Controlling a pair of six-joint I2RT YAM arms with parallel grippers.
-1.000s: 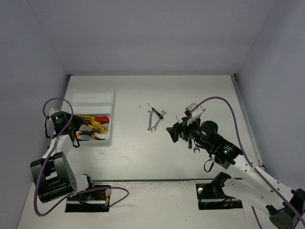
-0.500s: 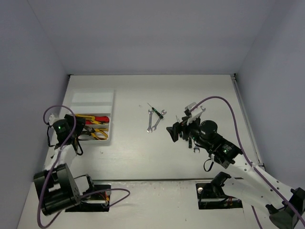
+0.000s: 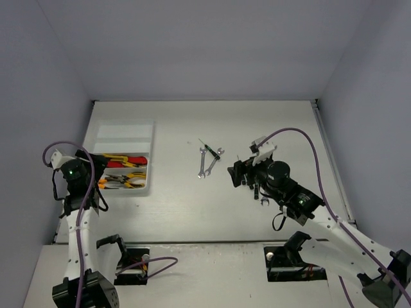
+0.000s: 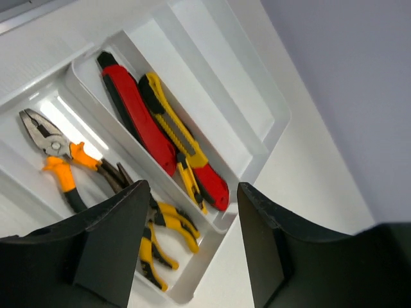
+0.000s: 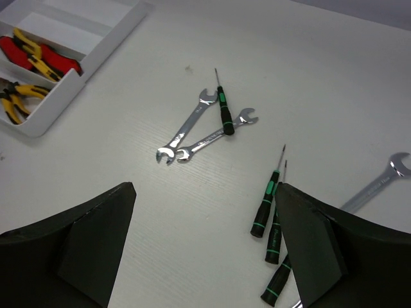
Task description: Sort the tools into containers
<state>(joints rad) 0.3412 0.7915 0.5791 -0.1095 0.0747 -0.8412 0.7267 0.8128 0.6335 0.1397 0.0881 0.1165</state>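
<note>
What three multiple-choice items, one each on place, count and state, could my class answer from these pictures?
1. Where do the red and yellow cutters lie?
A bare tabletop
B a tray compartment beside the pliers
C the floor

2. How many silver wrenches show in the right wrist view?
A one
B five
C three

3. The left gripper is:
A open, empty
B shut on a tool
C shut, empty

Key: 1B, white walls enclose them, next to the pliers' slot. 2C, two in a V plus one at the right edge. 3A, its fingers stand apart with nothing between.

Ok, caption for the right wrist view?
Open right hand facing two wrenches, a screwdriver lying over one; three more screwdrivers nearer.
</note>
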